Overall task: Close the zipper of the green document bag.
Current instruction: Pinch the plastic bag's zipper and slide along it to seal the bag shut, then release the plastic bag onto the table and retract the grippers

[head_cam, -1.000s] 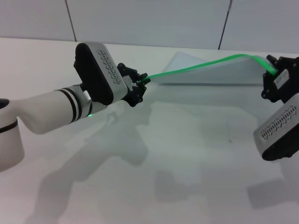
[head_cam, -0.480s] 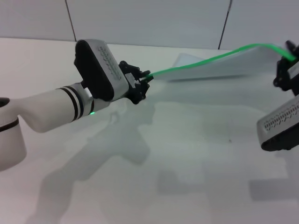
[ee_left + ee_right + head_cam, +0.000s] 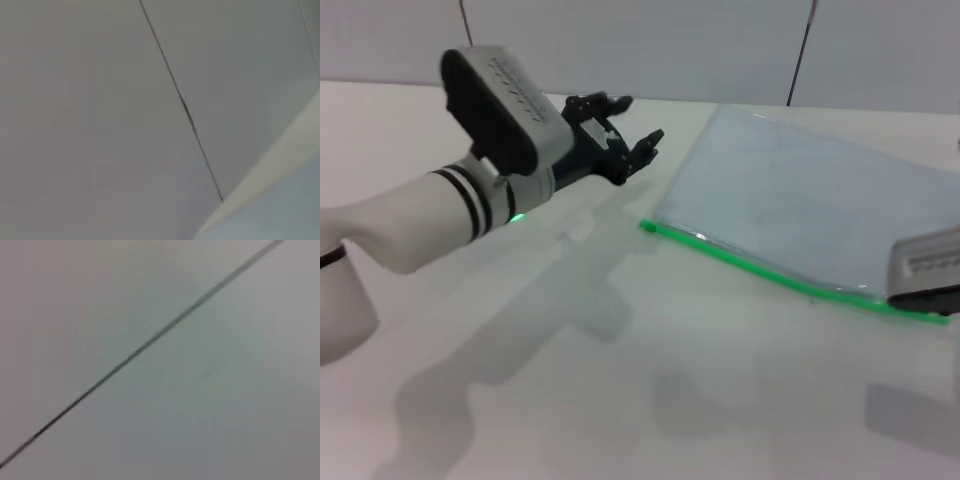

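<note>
We start with the table [image 3: 620, 400], broad, white and smooth, with the bag [image 3: 800, 210] lying flat on it toward our right side, its far corner reaching the wall [image 3: 620, 40]. We judge the bag light, thin and floppy: a translucent plastic pouch that would sag and bow if lifted by one edge, and slick enough to slide on the table when pushed. The zipper [image 3: 770, 275] runs along the bag's near long edge, a bright green strip that looks the stiffest part and so the best place to take hold; we cannot make out the slider. To work the zip we would pin one end of the strip and pinch at the slider, not the soft sheet. Our left gripper [image 3: 625, 135] hovers above the table just left of the bag, fingers spread, holding nothing. Only the right arm [image 3: 925, 270] shows at the view's right edge, over the strip's end; its fingers we cannot see.
</note>
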